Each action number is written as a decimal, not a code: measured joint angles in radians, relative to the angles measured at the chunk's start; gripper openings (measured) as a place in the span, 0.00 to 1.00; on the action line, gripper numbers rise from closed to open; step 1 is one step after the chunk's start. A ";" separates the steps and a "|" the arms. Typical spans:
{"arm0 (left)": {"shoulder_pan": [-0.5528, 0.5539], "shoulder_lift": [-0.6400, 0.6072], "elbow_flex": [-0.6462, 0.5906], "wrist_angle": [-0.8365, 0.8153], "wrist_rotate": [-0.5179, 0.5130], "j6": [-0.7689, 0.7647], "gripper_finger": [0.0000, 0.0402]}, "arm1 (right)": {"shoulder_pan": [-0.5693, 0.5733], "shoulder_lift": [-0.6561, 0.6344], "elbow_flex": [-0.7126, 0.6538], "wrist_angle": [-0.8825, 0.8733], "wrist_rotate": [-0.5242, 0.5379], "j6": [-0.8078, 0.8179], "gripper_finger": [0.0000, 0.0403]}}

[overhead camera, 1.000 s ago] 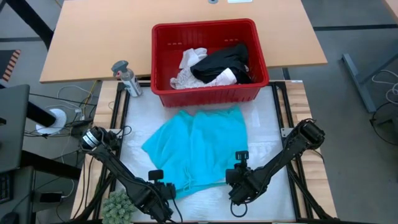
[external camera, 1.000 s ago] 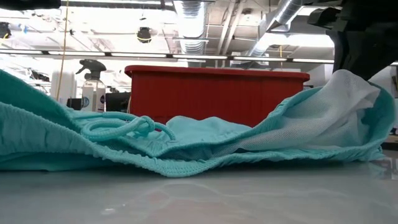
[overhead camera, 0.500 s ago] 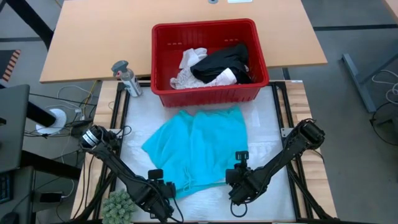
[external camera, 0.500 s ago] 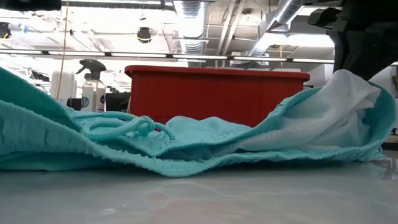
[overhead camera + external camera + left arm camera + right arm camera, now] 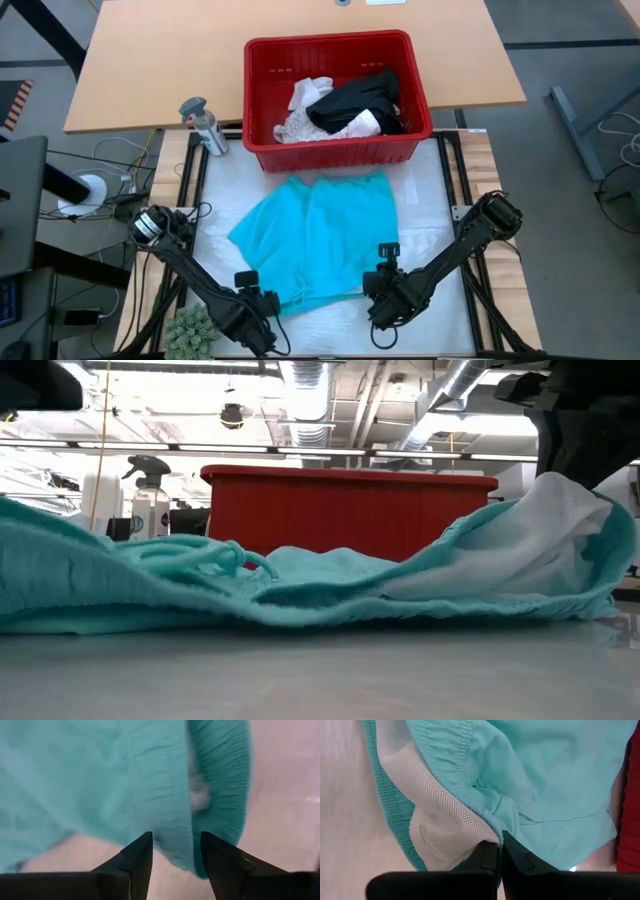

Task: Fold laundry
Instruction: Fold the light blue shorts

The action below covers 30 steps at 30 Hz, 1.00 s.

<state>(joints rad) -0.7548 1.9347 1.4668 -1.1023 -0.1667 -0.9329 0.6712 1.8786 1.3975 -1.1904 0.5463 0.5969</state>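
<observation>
Teal shorts lay spread on the table before the red basket. The left end effector had let go, fingers parted, and the waistband had sagged. The right end effector stayed pinched on the waistband.

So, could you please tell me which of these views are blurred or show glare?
Left wrist view: the teal shorts are soft, out of focus. Low view: bright ceiling lights wash out the background above the red basket, and the tabletop carries a faint sheen. High view: evenly lit.
</observation>
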 joint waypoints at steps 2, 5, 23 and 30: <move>0.007 0.000 -0.003 -0.026 0.029 -0.008 0.34 | 0.000 0.000 0.000 0.001 0.010 0.003 0.07; 0.012 -0.003 -0.001 -0.062 0.059 0.009 0.20 | 0.000 0.000 0.000 -0.009 0.058 0.040 0.07; 0.027 -0.082 0.346 -0.468 -0.187 0.212 0.00 | 0.014 -0.108 0.314 -0.377 0.247 0.310 0.06; 0.026 -0.155 0.480 -0.467 -0.186 0.272 0.00 | 0.065 -0.253 0.401 -0.380 0.287 0.313 0.06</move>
<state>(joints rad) -0.7284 1.7797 1.9468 -1.5693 -0.3527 -0.6612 0.7358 1.6258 1.7985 -1.5707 0.8337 0.9100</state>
